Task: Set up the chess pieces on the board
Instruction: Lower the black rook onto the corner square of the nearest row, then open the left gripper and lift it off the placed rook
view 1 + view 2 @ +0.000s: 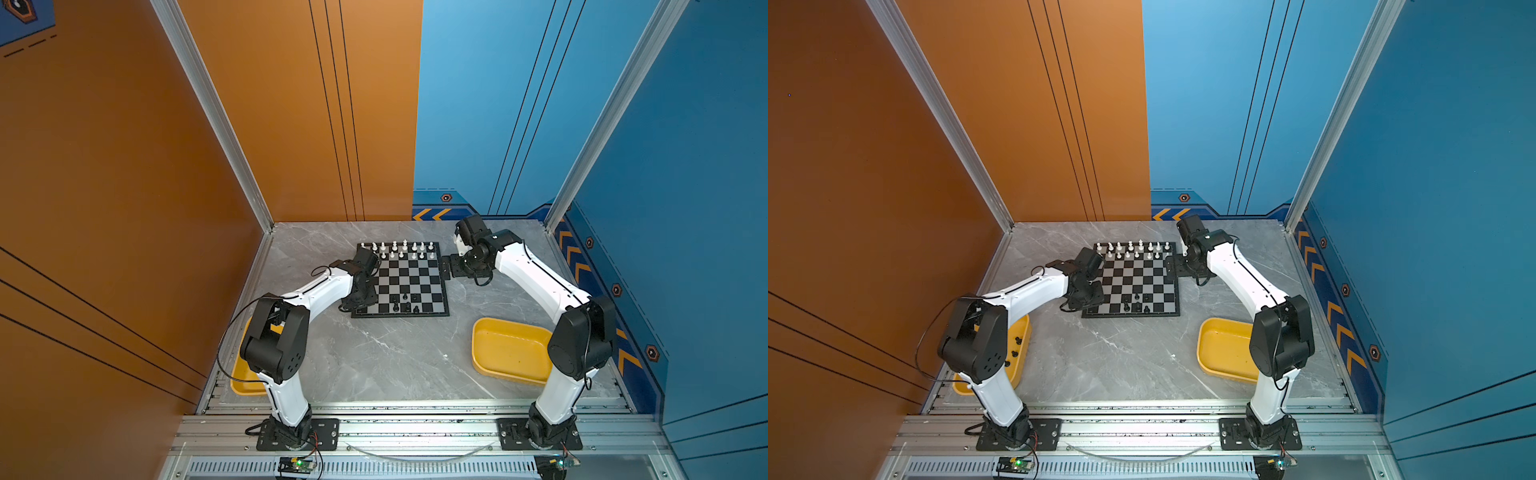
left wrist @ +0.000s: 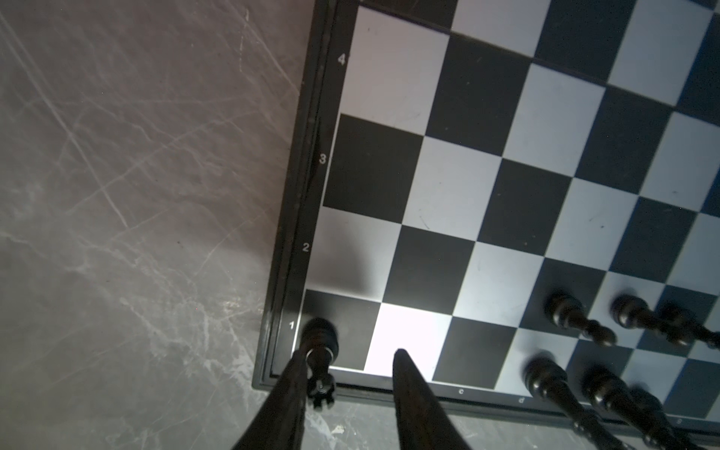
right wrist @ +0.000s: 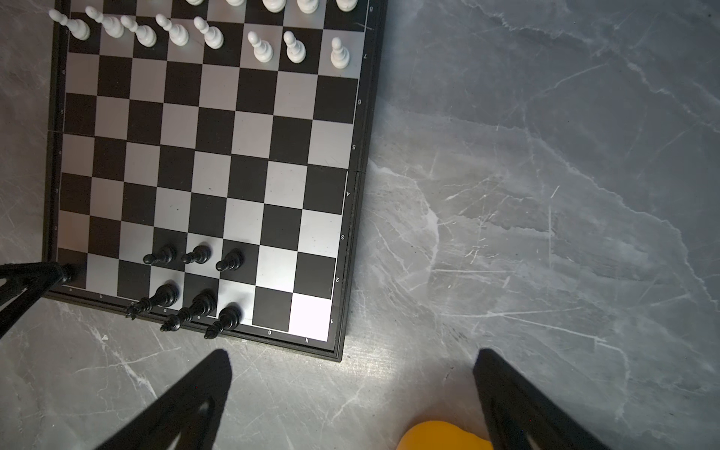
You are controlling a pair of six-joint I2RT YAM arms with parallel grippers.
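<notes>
Two dark fingers (image 2: 413, 397) of my left claw (image 2: 350, 354) fill the near edge of the left wrist view, standing partly apart. Between them a black rook (image 2: 320, 343) stands upright on the dark corner square of the board (image 2: 459, 187), beside the rank mark 1. One finger lies against it and the other is clear of it, so nothing is gripped. Six more black pieces (image 3: 202, 302) stand in two short rows along that same near edge. White pieces (image 1: 399, 249) stand in the two far rows. My right claw (image 3: 352, 352) hangs spread wide and holds nothing, over the marble tabletop (image 3: 545, 195) just off the board's right side. Three black pieces (image 1: 1014, 354) sit in the left yellow tray (image 1: 1022, 328).
</notes>
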